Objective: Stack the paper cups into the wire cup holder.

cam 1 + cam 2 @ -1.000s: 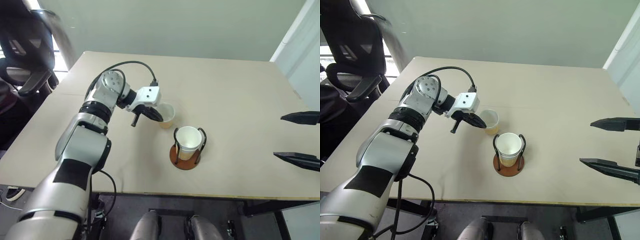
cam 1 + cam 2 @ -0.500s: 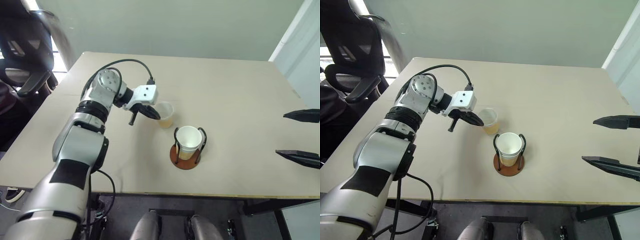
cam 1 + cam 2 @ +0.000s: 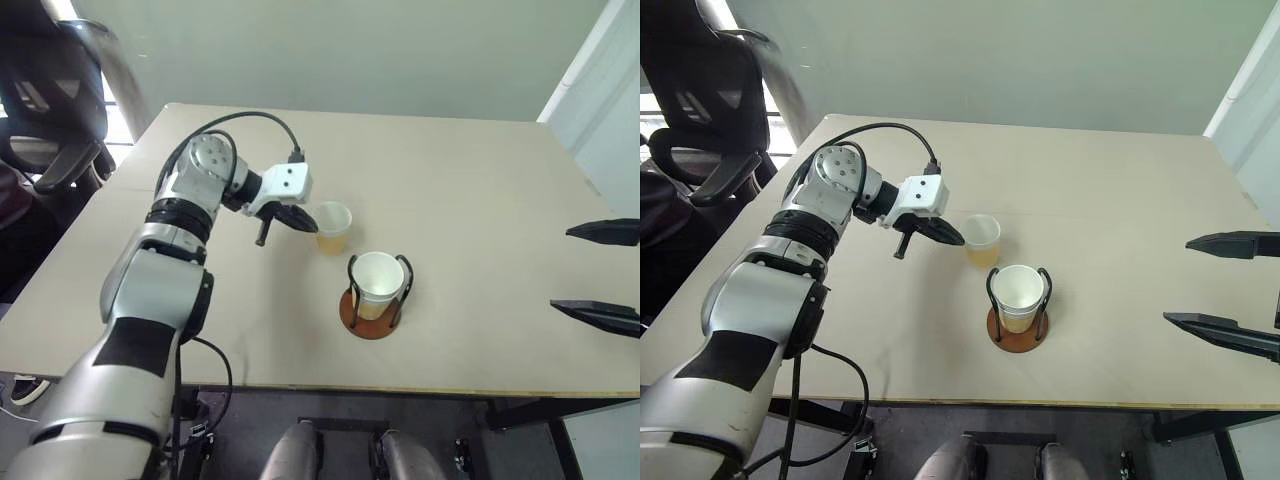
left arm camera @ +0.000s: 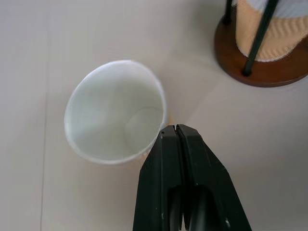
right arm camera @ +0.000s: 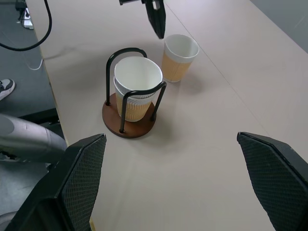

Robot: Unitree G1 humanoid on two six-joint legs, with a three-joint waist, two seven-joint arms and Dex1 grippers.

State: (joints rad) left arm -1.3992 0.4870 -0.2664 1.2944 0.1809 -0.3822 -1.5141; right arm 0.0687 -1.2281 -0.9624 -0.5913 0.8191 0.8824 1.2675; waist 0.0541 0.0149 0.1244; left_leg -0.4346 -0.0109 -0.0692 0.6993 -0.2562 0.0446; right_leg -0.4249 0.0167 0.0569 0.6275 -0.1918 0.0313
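One paper cup (image 3: 333,228) stands upright on the table, just behind and left of the wire cup holder (image 3: 372,322). The holder has a cup (image 5: 137,77) seated in it, with a second rim showing nested beneath. My left gripper (image 3: 312,226) is shut. Its fingertips (image 4: 175,130) sit just outside the loose cup's near rim (image 4: 113,120), with nothing seen between them. My right gripper (image 3: 1177,281) hovers open at the far right of the table, well away from the holder and both cups, and holds nothing.
The beige table (image 3: 480,180) stretches wide behind and to the right of the holder. A black office chair (image 3: 50,90) stands past the table's left rear corner. The table's front edge runs close below the holder.
My left gripper has drawn back to the left, from over the loose cup's rim to just outside it. The cup stays where it was. The right gripper has not moved.
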